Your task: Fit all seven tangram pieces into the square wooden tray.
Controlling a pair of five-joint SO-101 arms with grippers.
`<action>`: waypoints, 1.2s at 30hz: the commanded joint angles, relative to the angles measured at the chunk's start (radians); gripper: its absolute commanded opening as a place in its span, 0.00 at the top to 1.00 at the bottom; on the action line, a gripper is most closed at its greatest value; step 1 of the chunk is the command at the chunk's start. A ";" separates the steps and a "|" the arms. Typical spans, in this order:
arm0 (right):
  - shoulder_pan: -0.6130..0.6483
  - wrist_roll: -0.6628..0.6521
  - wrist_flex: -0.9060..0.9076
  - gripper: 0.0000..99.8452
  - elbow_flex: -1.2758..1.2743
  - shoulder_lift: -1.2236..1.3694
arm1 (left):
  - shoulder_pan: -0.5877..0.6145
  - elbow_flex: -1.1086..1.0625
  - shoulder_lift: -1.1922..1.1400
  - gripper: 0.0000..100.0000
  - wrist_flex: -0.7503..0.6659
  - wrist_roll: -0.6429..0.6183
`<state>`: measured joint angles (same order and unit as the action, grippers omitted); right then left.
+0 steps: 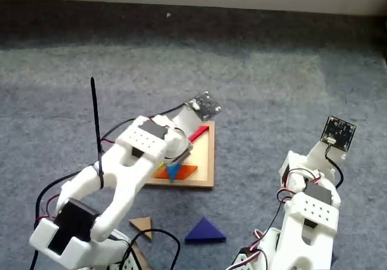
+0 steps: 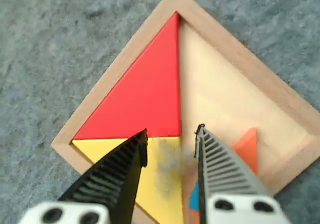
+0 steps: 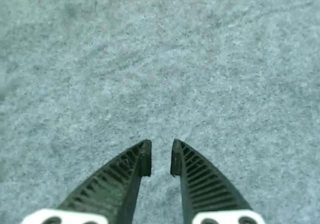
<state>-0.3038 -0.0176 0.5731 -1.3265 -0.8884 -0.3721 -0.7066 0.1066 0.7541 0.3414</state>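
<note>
Where tray (image 2: 117,72) lies, left end effector (image 2: 171,131) gapes.

From above, the left arm (image 1: 130,161) covers most of the wooden tray (image 1: 209,161). Only a sliver of the red triangle (image 1: 200,132) and bits of the orange piece (image 1: 188,171) and blue piece (image 1: 174,173) peek out. Up close, the left tool (image 2: 171,145) hides most of the blue piece, and the yellow triangle (image 2: 152,199) runs off the edge.

we see the left arm (image 1: 130,161) stretched over the wooden tray (image 1: 209,161) near the middle of the counter (image 1: 272,70), with a red piece (image 1: 200,132) and an orange piece (image 1: 188,170) inside it. a dark blue triangle (image 1: 205,231) and a tan triangle (image 1: 143,225) lie nearer the edge by the arms' bases.
</note>
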 commanded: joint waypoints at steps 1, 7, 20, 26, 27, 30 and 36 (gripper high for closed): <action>0.008 -0.012 -0.027 0.92 0.007 -0.022 | -0.087 0.081 -0.002 0.83 0.061 0.006; 0.007 -0.012 -0.027 0.92 0.007 -0.022 | -0.117 0.168 -0.001 0.83 0.199 0.006; 0.007 -0.012 -0.027 0.92 0.007 -0.022 | -0.114 0.134 0.246 0.83 0.450 -0.068; 0.008 -0.012 -0.027 0.92 0.007 -0.022 | -0.114 -0.077 0.430 0.83 0.439 -0.069; 0.008 -0.012 -0.027 0.92 0.007 -0.022 | -0.113 -0.108 0.441 0.83 0.420 -0.069; 0.008 -0.012 -0.027 0.92 0.007 -0.022 | -0.070 -0.193 0.447 0.83 0.330 -0.071; 0.008 -0.012 -0.027 0.92 0.007 -0.022 | 0.038 -0.329 0.447 0.81 0.123 -0.066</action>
<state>-0.3038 -0.0176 0.5731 -1.3265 -0.8884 -0.4058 -0.9966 0.5286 0.9920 0.2816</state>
